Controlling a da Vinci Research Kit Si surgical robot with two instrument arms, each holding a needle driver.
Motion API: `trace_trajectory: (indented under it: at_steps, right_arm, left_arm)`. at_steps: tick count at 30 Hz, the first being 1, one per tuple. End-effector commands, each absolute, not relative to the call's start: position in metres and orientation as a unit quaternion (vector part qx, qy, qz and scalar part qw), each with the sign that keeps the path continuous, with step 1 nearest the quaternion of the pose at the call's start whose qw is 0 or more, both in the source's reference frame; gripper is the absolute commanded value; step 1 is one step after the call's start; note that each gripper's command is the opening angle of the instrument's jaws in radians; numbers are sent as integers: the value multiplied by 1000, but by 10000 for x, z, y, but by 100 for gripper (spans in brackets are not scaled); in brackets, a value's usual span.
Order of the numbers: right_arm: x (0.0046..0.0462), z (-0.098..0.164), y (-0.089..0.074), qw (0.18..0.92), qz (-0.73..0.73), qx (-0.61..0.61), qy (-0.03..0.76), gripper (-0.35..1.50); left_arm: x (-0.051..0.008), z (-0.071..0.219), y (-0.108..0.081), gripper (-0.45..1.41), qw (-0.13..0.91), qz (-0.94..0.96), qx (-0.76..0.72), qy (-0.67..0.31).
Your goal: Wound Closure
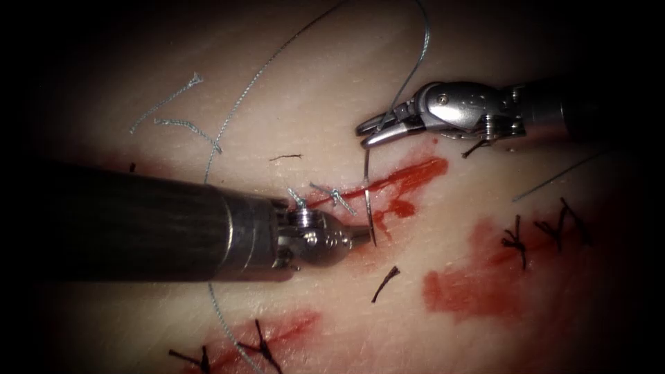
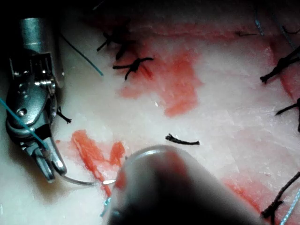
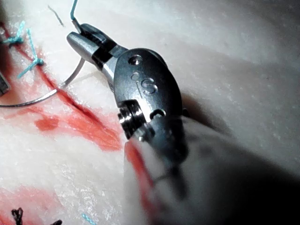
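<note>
**A:** What is closest to the endoscope?

**B:** The thick dark shaft of the left tool [image 1: 360, 237], which comes in from the left. Its tip lies at the needle [image 1: 368, 194], near the needle's lower end. I cannot tell if it grips the needle or only touches it.

**A:** And the other one?

**B:** The right tool [image 1: 364, 136] comes from the right and stands above the cut [image 1: 409, 173]. It is clenched on the upper end of the needle, where the thread [image 1: 228, 121] begins. The needle hangs down across the cut. I cannot tell if it enters the tissue [image 1: 485, 83]. The thread rises in a wide loop and goes down behind the left shaft. Red fluid [image 1: 471, 284] stains the tissue right of the cut, near dark stitches [image 1: 516, 239].

**A:** Now the left wrist view?

**B:** The blurred shaft [image 2: 178, 187] of the left arm is nearest. Beyond it, the right tool [image 2: 49, 171] points downward and grasps one end of the needle [image 2: 77, 182], which curves toward the red cut. The thread [image 2: 23, 124] crosses the tool's body. A dark scrap of thread [image 2: 183, 140] lies loose on the tissue.

**A:** And the right wrist view?

**B:** The right tool [image 3: 82, 37] is seen from very close, closed on the needle's [image 3: 70, 79] end. The thread [image 3: 72, 9] leaves from there. The needle bends away over the cut [image 3: 84, 112], beside two small blue knots [image 3: 28, 65].
</note>
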State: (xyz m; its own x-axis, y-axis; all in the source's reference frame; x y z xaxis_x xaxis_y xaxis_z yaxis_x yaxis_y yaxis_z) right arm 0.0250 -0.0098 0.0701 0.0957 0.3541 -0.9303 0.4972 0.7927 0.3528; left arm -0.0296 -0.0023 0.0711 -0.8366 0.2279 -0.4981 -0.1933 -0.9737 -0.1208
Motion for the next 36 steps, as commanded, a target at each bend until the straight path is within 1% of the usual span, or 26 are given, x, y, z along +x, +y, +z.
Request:
trace_trajectory:
  at_steps: [1, 2, 4, 8, 9, 12, 13, 16, 17, 19, 20, 23, 24, 25, 27, 28, 29, 31, 32, 33, 34, 35, 36]
  right_arm:
    - [257, 707, -101, 657, -28, 338, 673, -35]
    - [257, 708, -101, 653, -16, 340, 676, -35]
    - [255, 708, -100, 643, 0, 352, 681, -35]
    - [252, 711, -100, 628, 34, 377, 680, -35]
    - [252, 712, -100, 627, 38, 381, 679, -35]
    - [251, 712, -102, 621, 44, 387, 680, -35]
    - [251, 712, -103, 619, 45, 387, 682, -35]
    - [252, 711, -104, 608, 54, 393, 688, -35]
    - [252, 711, -105, 601, 59, 397, 691, -35]
    - [252, 711, -106, 600, 59, 398, 692, -35]
    - [252, 710, -108, 596, 59, 398, 695, -35]
    - [252, 709, -109, 583, 66, 403, 702, -35]
    - [253, 707, -111, 577, 67, 404, 707, -35]
    - [253, 706, -111, 576, 67, 404, 708, -35]
    - [255, 704, -113, 572, 68, 404, 710, -35]
    - [255, 704, -114, 571, 68, 404, 711, -35]
    - [255, 704, -114, 569, 70, 404, 713, -35]
    - [255, 704, -114, 567, 71, 404, 715, -35]
    - [255, 704, -114, 568, 73, 402, 715, -35]
    - [255, 704, -114, 568, 74, 401, 715, -35]
    - [254, 704, -114, 568, 75, 400, 715, -35]
    - [254, 704, -114, 567, 76, 400, 716, -35]
    - [254, 704, -115, 573, 70, 370, 728, -35]
  left_arm:
    - [-300, 715, -25, 7, 61, 962, -265, -21]
    - [-300, 715, -25, 15, 46, 963, -265, -17]
    - [-300, 714, -23, 39, 8, 964, -267, -8]
    - [-301, 716, -20, 83, -2, 963, -269, -7]
    - [-301, 716, -20, 89, -2, 963, -269, -8]
    - [-303, 717, -20, 93, -23, 963, -270, -3]
    - [-303, 717, -20, 88, -29, 962, -271, -2]
    - [-306, 718, -18, 61, -45, 960, -277, -4]
    - [-310, 720, -16, 44, -55, 958, -280, -3]
    - [-313, 724, -13, 31, -74, 955, -288, -3]
    - [-313, 727, -12, 14, -93, 950, -298, -4]
    - [-310, 735, -9, 4, -114, 938, -328, -9]
    - [-308, 740, -6, 10, -133, 927, -351, -11]
    - [-307, 742, -4, 12, -142, 923, -357, -11]
    - [-306, 748, 0, 9, -161, 910, -381, -14]
    - [-306, 751, 0, 0, -164, 907, -388, -17]
    - [-305, 752, 0, -13, -165, 905, -392, -18]
    - [-303, 755, -1, -10, -155, 900, -407, -33]
    - [-302, 756, -2, -25, -151, 897, -414, -40]
    - [-302, 756, -3, -32, -128, 897, -420, -55]
    - [-302, 756, -3, -28, -94, 895, -430, -74]
    - [-301, 756, -3, -45, -87, 889, -442, -83]
    - [-302, 757, -3, -45, -82, 877, -463, -98]
